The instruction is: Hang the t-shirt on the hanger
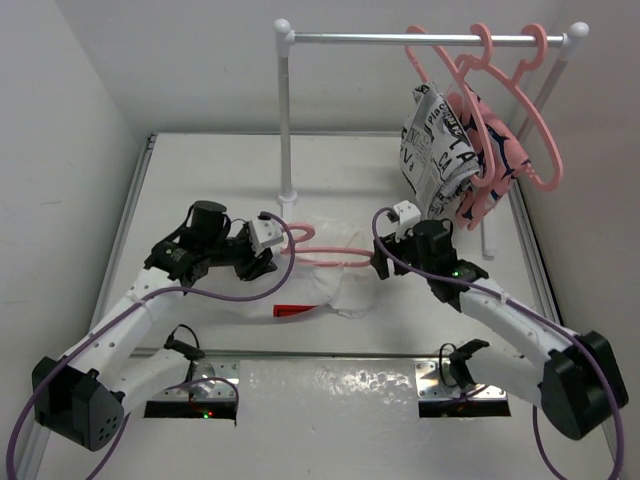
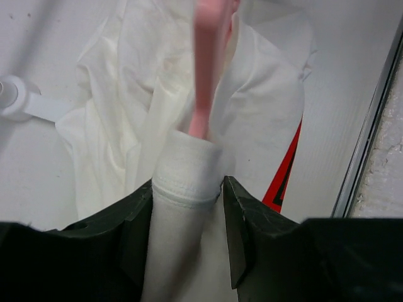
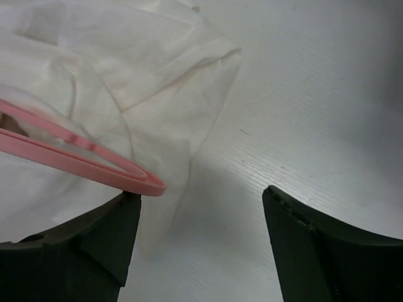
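Evidently, the t-shirt is clamped in the left end effector for threading the hanger, with the right end effector spread apart.

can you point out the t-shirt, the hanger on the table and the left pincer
t-shirt point(image 2: 119, 113), left wrist view, on the crumpled white body cloth
hanger point(image 3: 148, 184), right wrist view, on its rounded shoulder end
left pincer point(image 2: 187, 189), left wrist view, midway between its fingertips, over the gripped cloth
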`<state>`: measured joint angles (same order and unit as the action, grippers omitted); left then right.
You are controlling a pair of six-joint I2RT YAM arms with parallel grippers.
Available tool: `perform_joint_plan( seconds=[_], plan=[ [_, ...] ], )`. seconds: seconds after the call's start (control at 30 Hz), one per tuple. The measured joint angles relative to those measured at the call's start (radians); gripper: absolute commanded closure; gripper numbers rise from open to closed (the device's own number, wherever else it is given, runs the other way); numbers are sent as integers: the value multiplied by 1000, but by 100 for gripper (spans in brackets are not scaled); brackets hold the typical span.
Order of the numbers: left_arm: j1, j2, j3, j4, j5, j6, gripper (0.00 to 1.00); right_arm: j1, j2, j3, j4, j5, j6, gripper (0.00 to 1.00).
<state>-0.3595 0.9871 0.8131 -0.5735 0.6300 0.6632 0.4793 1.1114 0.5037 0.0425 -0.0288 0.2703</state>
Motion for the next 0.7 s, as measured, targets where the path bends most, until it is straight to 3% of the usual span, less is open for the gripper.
perform_joint_plan(
  seconds=[0.17, 0.3, 0.43, 0.7],
  plan=[
    [0, 1, -37, 2, -19, -11, 100, -9, -138, 68, -228, -8, -232, 26],
    [0, 1, -52, -15, -16, 16, 100, -12, -138, 174, -326, -143, -354, 26],
    [0, 2, -51, -13, -7, 23, 100, 22, -14, 305, -336, -349, -410, 26],
    [0, 6, -32, 10, 13, 4, 100, 163, 269, 489, -327, -564, -455, 28]
  ],
)
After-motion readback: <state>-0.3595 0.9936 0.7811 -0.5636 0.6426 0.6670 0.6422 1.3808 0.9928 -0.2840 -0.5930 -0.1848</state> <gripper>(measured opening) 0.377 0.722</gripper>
